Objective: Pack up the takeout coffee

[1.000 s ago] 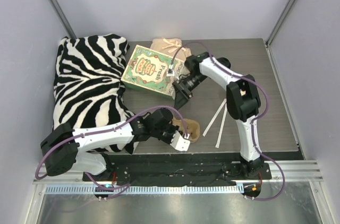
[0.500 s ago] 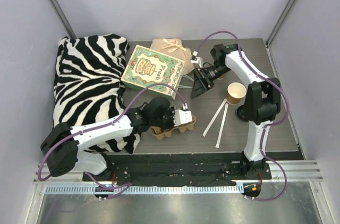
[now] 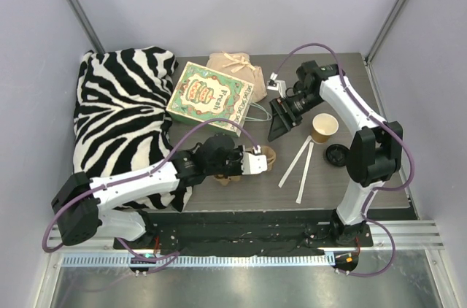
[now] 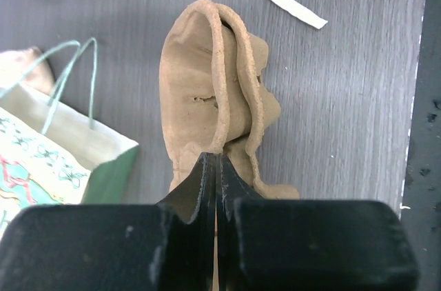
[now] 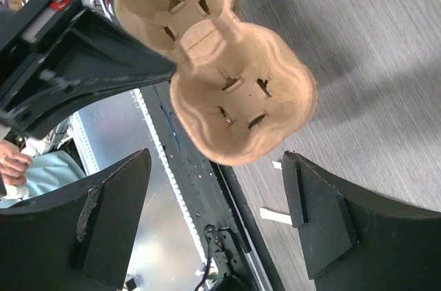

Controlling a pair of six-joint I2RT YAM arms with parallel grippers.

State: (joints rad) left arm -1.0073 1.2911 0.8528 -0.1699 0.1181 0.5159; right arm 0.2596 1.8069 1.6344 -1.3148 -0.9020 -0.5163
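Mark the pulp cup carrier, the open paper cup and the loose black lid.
pulp cup carrier [image 5: 241, 108]: right wrist view, inside of its lower pocket.
open paper cup [image 3: 325, 126]: top external view, its pale inside.
loose black lid [image 3: 336, 154]: top external view, its centre.

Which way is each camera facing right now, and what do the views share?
Top external: above and behind the bases, looking down on the table; left arm and right arm show.
Left wrist: looks down past the left tool, shut on the cup carrier.
Right wrist: faces the near edge between the open right tool fingers; left arm shows.
Shared: all three see the carrier.
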